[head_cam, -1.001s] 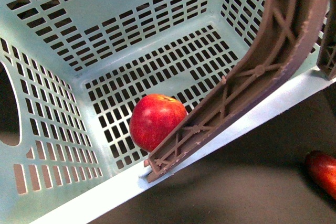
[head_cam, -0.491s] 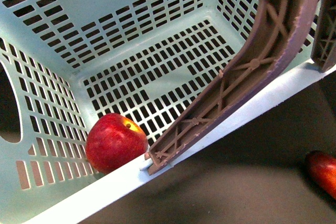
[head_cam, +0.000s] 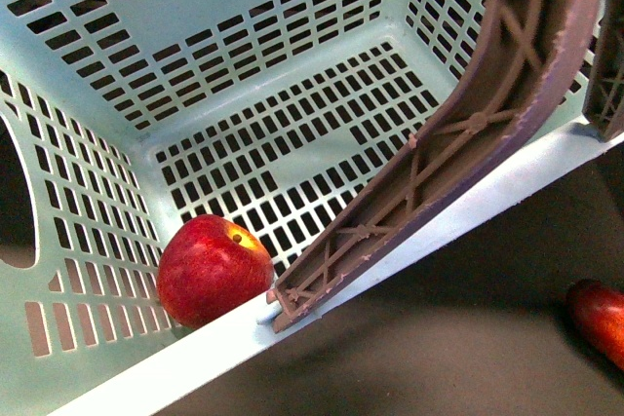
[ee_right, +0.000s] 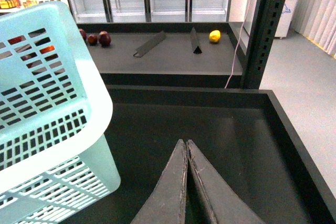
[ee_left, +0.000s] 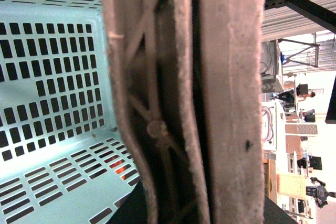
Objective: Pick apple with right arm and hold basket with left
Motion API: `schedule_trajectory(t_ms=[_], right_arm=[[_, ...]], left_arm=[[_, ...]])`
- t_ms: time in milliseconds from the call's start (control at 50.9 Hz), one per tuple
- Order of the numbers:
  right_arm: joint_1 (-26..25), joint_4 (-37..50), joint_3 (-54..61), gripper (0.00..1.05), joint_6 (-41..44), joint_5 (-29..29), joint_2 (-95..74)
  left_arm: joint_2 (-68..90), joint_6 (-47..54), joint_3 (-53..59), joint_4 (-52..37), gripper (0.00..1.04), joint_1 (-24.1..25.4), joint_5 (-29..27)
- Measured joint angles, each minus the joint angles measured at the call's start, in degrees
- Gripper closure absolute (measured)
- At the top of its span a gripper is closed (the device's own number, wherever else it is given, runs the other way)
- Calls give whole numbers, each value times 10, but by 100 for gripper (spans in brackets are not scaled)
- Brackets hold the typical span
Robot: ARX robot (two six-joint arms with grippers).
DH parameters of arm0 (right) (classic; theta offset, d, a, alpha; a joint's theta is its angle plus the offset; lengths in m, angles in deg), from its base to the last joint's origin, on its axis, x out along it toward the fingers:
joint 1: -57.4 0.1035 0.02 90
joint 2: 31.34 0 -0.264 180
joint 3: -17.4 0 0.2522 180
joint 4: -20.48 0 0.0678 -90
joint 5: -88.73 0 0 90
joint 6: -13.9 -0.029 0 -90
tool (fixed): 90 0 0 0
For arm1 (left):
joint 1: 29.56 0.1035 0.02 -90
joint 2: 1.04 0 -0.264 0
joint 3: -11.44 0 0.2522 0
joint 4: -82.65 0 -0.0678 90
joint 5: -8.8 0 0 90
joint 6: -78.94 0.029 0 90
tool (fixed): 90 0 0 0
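Note:
The pale turquoise basket [head_cam: 244,56] fills the front view, tilted, with its near rim [head_cam: 487,207] running diagonally. The red apple [head_cam: 213,270] lies inside on the slotted floor, in the near left corner against the wall. A brown ribbed handle [head_cam: 487,114] arcs up at the right. In the left wrist view that handle [ee_left: 231,98] fills the picture, and my left gripper [ee_left: 199,214] is shut on it, showing only as dark edges on either side. My right gripper [ee_right: 186,143] is shut and empty, beside the basket's outer corner [ee_right: 58,103] and above a dark floor.
A longer dark red fruit [head_cam: 599,319] lies on the dark surface outside the basket at the right. In the right wrist view a black bin wall [ee_right: 294,140], a black post [ee_right: 269,24], and a far shelf with red fruits [ee_right: 104,38] and a yellow one [ee_right: 214,36].
The apple has rolled from beside the handle's foot down into the near left corner of the basket and come to rest there. The basket shifted only slightly.

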Motion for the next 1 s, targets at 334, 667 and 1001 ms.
schedule_trajectory(t_ms=[334, 667, 1001], right_arm=[[0, -20, 15, 103, 0, 0, 50], [0, -79, 16, 103, 0, 0, 110], [0, -196, 15, 103, 0, 0, 223]], left_arm=[[0, 0, 0, 0, 89, 0, -2], [0, 0, 0, 0, 89, 0, -2], [0, 0, 0, 0, 89, 0, -2]])
